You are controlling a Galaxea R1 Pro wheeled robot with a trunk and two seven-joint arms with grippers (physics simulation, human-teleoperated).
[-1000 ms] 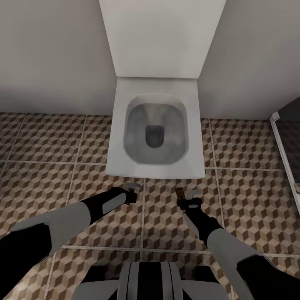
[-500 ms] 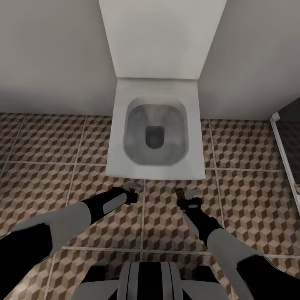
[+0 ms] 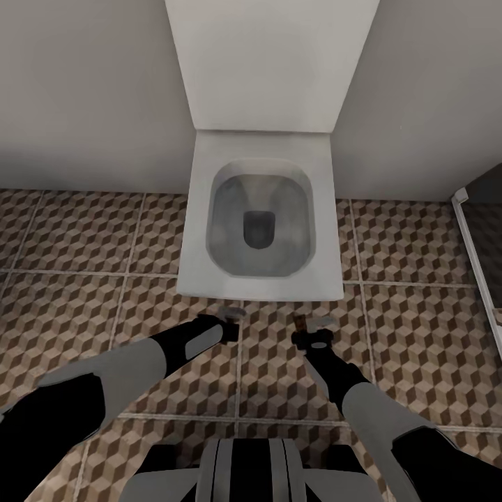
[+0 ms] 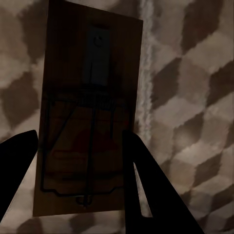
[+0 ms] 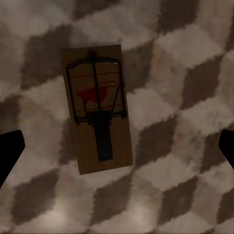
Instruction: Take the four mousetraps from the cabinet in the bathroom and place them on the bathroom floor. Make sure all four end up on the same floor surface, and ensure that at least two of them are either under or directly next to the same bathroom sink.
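My left gripper (image 4: 80, 146) is shut on a brown wooden mousetrap (image 4: 87, 97), one dark finger on each long side, just above the cube-patterned bathroom floor (image 3: 418, 244). In the head view the left gripper (image 3: 229, 322) hangs low in front of the toilet. A second mousetrap (image 5: 97, 109), with a red mark under its wire, lies flat on the tiles. My right gripper (image 5: 117, 146) is open above it, fingers spread wide and apart from it. From the head camera that trap (image 3: 301, 323) sits beside the right gripper (image 3: 314, 333). The cabinet and the sink are out of view.
A white squarish toilet (image 3: 261, 230) with its lid upright stands against the pale wall straight ahead, its front edge just beyond both grippers. A white-framed dark shower panel (image 3: 477, 251) runs along the right. Tiled floor spreads to both sides of the toilet.
My left arm has edged to the right with its mousetrap. The right arm has shifted slightly left; the trap under it stays on the floor.
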